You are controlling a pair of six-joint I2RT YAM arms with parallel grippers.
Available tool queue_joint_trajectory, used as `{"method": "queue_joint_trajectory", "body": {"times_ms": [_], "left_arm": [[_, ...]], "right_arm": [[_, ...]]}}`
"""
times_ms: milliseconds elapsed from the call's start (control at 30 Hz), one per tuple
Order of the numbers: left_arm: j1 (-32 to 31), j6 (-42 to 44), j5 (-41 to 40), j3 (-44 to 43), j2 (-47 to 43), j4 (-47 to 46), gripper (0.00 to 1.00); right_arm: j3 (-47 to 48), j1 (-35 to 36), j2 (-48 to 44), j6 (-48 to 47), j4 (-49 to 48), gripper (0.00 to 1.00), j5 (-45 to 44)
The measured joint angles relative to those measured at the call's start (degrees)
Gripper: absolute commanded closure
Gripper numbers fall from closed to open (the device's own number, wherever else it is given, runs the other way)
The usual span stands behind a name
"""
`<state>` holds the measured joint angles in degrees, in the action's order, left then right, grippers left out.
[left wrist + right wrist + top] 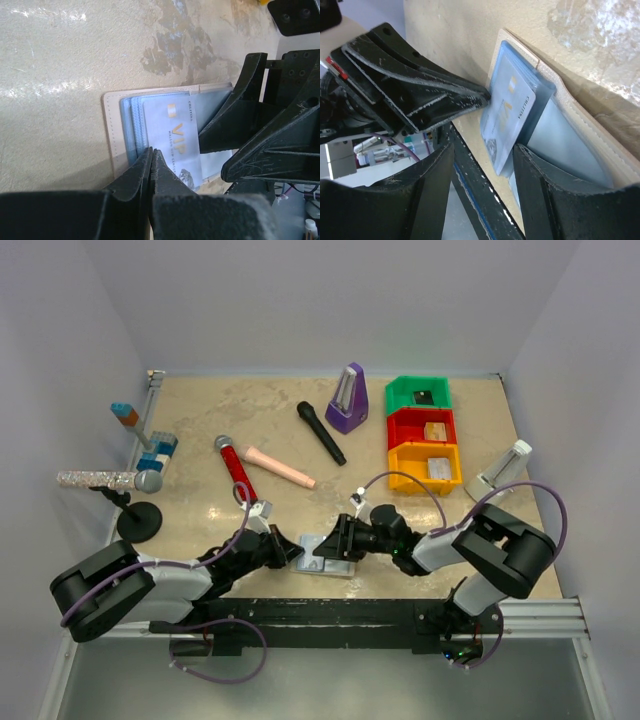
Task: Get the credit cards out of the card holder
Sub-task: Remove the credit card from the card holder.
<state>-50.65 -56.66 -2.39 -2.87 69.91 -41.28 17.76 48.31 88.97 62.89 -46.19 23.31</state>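
Pinning the card holder [328, 560] down at the near edge of the table [200, 410], the left gripper [151, 156] is clenched tight. Nothing shows between its fingers, and the tips press on the holder's open blue inside. The holder lies flat and open, with the tan edging showing round it.

On the opposite side of the card holder, the right gripper [484, 150] has its jaws apart, straddling the free end of a VIP card [172, 137]. One finger looks close to the card's edge, but no pinch is visible, so it counts as released, not grasping.

The VIP card sticks partway out of its pocket, the rest tucked in. Under it sit pale-blue layers [131, 127]; whether they are sleeves or more credit cards cannot be told. No card is seen lying loose beside the card holder.

Judgement: the task is early, with none fully out and one half-drawn. Left to do: close on that card, slide it clear, set it down, then repeat for the others.

Beyond the card holder lie a red microphone [236, 468], a pink cylinder [280, 466] and a black microphone [320, 432], with a purple metronome [347, 398] farther off. Beyond and right of the card holder are the stacked coloured bins [422, 430].
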Motion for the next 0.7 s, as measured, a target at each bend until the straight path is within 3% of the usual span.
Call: {"method": "queue_joint_trajectory", "body": {"times_ms": [433, 700], "left_arm": [[-0.5, -1.3, 1.0, 0.0, 1.6, -2.0, 1.00], [-0.8, -1.5, 1.7, 0.0, 4.9, -6.1, 1.00]], "right_arm": [[-0.1, -0.3, 4.5, 2.1, -5.7, 0.48, 0.3], [0.3, -0.5, 4.7, 2.0, -4.2, 0.59, 0.3]]}}
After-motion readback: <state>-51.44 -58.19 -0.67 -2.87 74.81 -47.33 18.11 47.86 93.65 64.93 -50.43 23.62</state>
